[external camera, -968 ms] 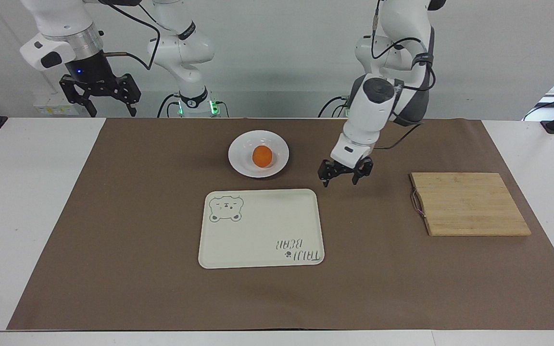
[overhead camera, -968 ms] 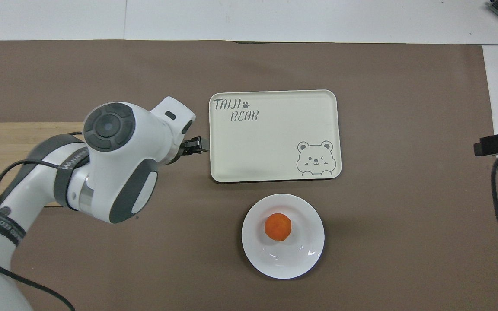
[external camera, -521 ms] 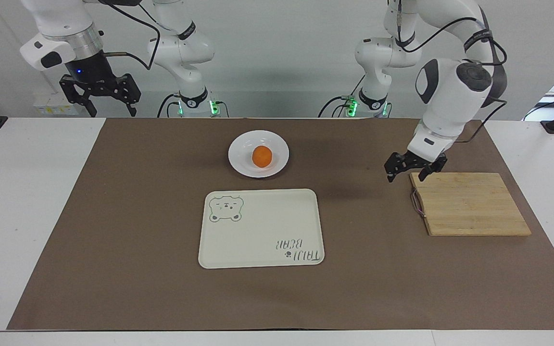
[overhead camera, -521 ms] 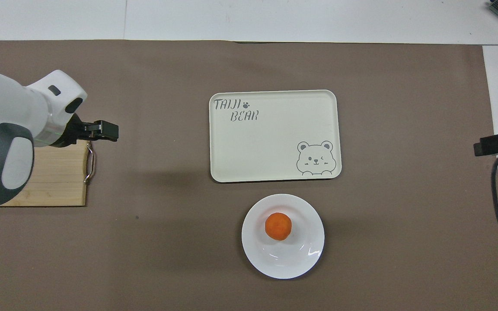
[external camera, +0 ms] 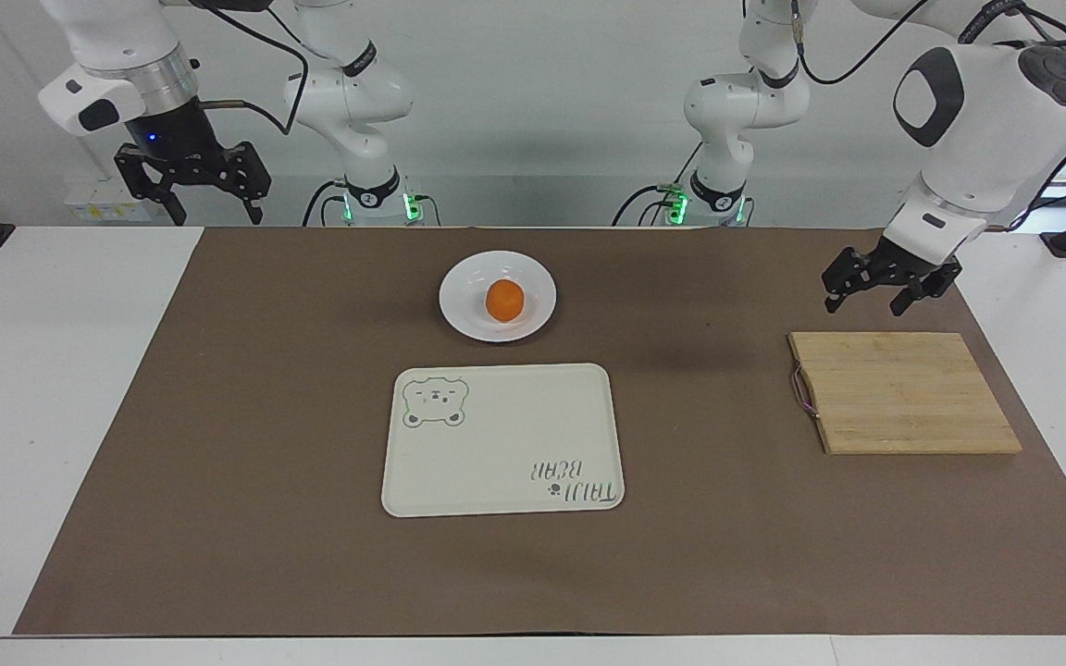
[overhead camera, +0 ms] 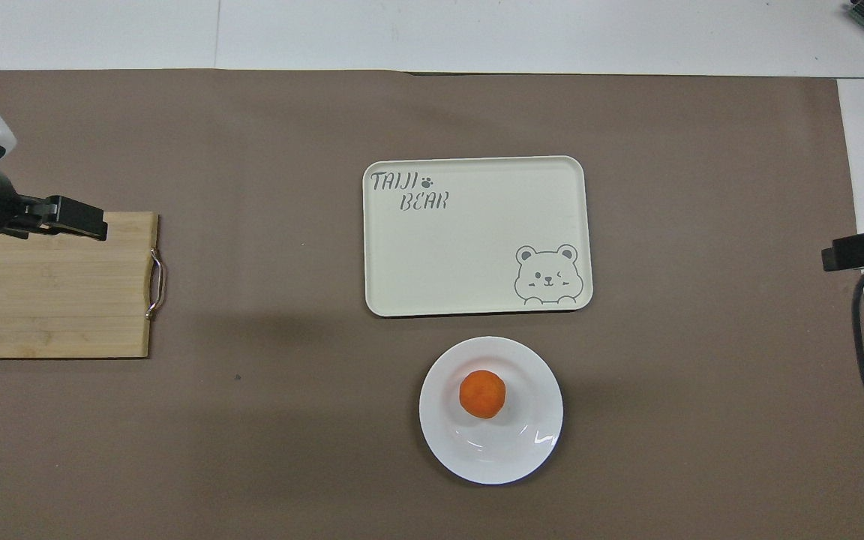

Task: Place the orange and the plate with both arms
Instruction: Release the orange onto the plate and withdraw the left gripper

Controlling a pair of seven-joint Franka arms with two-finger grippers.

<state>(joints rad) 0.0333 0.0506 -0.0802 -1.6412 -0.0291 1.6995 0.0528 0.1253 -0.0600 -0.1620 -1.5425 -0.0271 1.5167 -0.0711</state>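
Observation:
The orange point(external camera: 504, 301) point(overhead camera: 483, 393) lies in the middle of the white plate point(external camera: 459, 310) point(overhead camera: 492, 465), which rests on the brown mat near the robots. My left gripper point(external camera: 866, 303) point(overhead camera: 79, 225) hangs open and empty in the air at the left arm's end of the table, over the wooden board, well away from the plate. My right gripper point(external camera: 216, 217) waits raised and open at the right arm's end, over the brown mat, with nothing in it.
A cream tray point(external camera: 502, 439) point(overhead camera: 477, 232) with a bear drawing lies just farther from the robots than the plate. A wooden cutting board point(external camera: 903, 393) point(overhead camera: 49, 300) with a metal handle lies at the left arm's end. A brown mat point(external camera: 265, 416) covers the table.
My left arm has swung from beside the plate and tray out to its own end of the table and risen, staying open and empty. The right arm, plate and orange have not moved.

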